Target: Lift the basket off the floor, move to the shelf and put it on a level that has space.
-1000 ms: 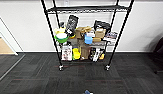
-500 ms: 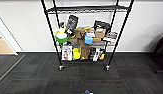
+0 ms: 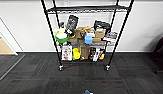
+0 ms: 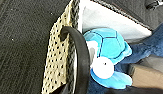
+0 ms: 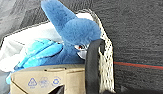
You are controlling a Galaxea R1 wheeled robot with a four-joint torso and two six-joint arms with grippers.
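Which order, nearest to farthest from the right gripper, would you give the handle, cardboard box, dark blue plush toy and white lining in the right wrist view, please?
1. The black handle, on the woven side of the basket, right at the right gripper.
2. The cardboard box, inside, beside the handle.
3. The dark blue plush toy, beyond the box.
4. The white lining, at the far wall.

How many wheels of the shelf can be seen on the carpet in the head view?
2. One wheel is under the front left post of the shelf, the other wheel under the front right post. The back wheels may be hidden behind the goods on the lowest tier.
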